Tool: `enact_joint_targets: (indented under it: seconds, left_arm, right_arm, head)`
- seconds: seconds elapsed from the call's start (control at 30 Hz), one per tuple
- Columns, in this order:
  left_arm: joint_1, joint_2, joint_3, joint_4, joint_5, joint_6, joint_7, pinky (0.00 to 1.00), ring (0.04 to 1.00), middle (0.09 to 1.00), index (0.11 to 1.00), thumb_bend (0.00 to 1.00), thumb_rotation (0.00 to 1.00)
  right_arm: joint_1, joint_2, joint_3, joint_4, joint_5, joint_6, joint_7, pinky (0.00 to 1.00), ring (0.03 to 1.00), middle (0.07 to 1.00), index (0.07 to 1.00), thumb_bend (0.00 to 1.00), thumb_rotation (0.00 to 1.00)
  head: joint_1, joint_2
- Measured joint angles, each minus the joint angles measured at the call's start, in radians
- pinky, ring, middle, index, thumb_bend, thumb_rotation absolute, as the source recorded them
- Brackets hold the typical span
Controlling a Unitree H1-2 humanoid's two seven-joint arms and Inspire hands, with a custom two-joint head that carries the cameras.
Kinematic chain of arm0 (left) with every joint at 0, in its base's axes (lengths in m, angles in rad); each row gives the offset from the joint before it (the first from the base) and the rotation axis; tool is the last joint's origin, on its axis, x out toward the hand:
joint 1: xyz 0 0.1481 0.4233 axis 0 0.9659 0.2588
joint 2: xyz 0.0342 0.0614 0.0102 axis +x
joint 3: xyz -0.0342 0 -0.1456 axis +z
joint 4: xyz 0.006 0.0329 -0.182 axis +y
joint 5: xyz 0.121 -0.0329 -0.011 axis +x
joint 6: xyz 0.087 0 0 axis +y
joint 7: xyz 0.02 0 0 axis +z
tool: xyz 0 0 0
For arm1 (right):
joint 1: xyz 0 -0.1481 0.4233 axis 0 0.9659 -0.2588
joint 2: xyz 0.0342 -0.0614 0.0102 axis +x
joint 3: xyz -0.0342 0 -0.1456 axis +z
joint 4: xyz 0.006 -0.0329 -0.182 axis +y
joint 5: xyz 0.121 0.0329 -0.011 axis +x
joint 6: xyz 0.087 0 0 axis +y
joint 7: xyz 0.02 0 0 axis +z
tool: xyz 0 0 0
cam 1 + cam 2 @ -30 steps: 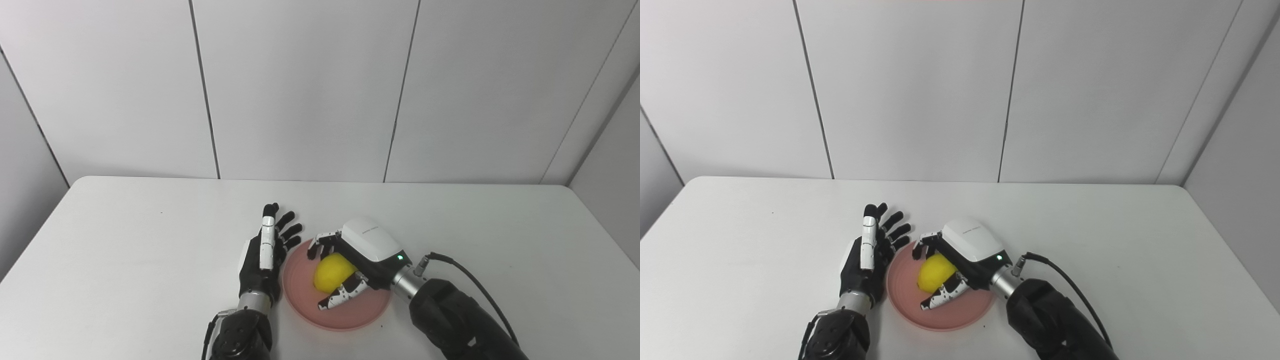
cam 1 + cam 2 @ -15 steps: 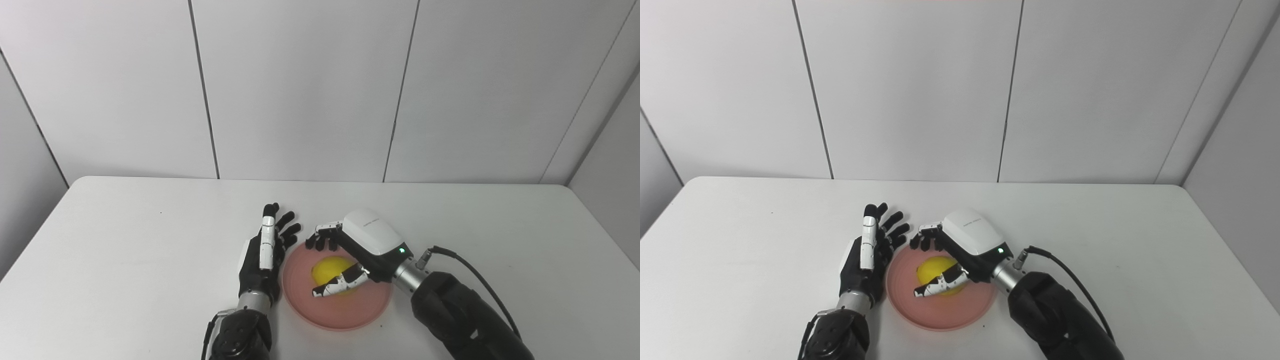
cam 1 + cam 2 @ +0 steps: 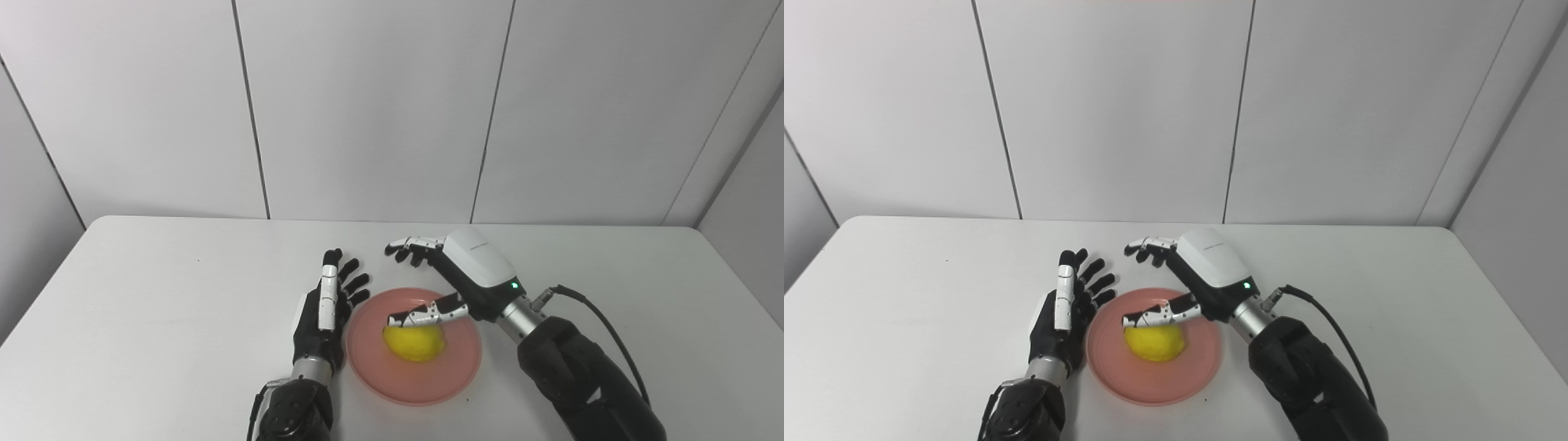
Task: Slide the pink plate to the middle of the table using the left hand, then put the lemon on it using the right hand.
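Observation:
The pink plate (image 3: 456,367) lies near the front middle of the white table. A yellow lemon (image 3: 415,343) rests on it, near the centre. My right hand (image 3: 459,278) hovers above the plate's far side, open, its fingers spread and holding nothing; its thumb (image 3: 422,316) hangs just over the lemon. My left hand (image 3: 324,312) stands edge-on beside the plate's left rim, open, fingers pointing away from me.
The white table (image 3: 153,294) is bounded by white wall panels behind it. A black cable (image 3: 603,321) runs from the right wrist back along the forearm.
The right hand has let go of the lemon, opened and lifted up and away from it. The lemon now rests on the plate. The left hand has not moved.

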Motion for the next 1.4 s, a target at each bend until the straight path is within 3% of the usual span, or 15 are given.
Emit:
enact_joint_targets:
  seconds: [0.03, 0.17, 0.4, 0.6, 0.73, 0.97, 1.4]
  left_arm:
    - [-0.001, 0.0, 0.0, 0.002, 0.005, -0.003, 0.0, 0.82, 0.836, 0.901, 0.959, 0.86, 1.0]
    - [-0.001, -0.001, 0.007, 0.007, 0.005, -0.025, 0.001, 0.81, 0.848, 0.892, 0.93, 0.83, 1.0]
    - [-0.001, 0.004, 0.018, 0.027, 0.016, -0.075, 0.002, 0.84, 0.858, 0.892, 0.93, 0.83, 1.0]
    - [0.0, 0.024, 0.009, 0.04, 0.061, -0.111, 0.004, 0.87, 0.865, 0.893, 0.903, 0.82, 1.0]
    - [0.012, 0.056, 0.001, 0.058, 0.116, -0.182, 0.014, 0.87, 0.857, 0.882, 0.899, 0.81, 1.0]
    - [0.013, 0.076, -0.001, 0.075, 0.161, -0.217, 0.022, 0.91, 0.859, 0.888, 0.907, 0.83, 1.0]
    - [0.013, 0.113, -0.022, 0.086, 0.179, -0.23, -0.009, 0.96, 0.962, 0.976, 0.987, 0.87, 1.0]
  right_arm:
    - [0.007, 0.011, -0.015, -0.002, 0.029, 0.0, -0.002, 0.65, 0.745, 0.8, 0.824, 0.77, 0.94]
    - [0.053, 0.055, -0.071, -0.005, 0.134, 0.018, 0.001, 0.73, 0.817, 0.851, 0.853, 0.78, 1.0]
    - [0.109, 0.127, -0.197, -0.018, 0.334, 0.141, 0.011, 0.71, 0.766, 0.806, 0.833, 0.74, 1.0]
    - [0.18, 0.169, -0.24, -0.027, 0.427, 0.18, -0.001, 0.77, 0.82, 0.842, 0.885, 0.71, 1.0]
    - [0.229, 0.203, -0.277, -0.026, 0.495, 0.204, -0.01, 0.85, 0.876, 0.889, 0.94, 0.73, 1.0]
    - [0.235, 0.221, -0.305, -0.005, 0.546, 0.205, -0.045, 0.93, 0.918, 0.94, 0.975, 0.76, 1.0]
    - [0.269, 0.348, -0.375, 0.047, 0.66, 0.178, -0.149, 0.97, 0.94, 0.953, 0.988, 0.75, 1.0]
  head:
    - [0.002, 0.0]
    - [0.002, 0.003]
    - [-0.005, 0.003]
    - [-0.006, 0.003]
    - [-0.008, 0.005]
    - [-0.011, 0.005]
    - [-0.02, 0.028]
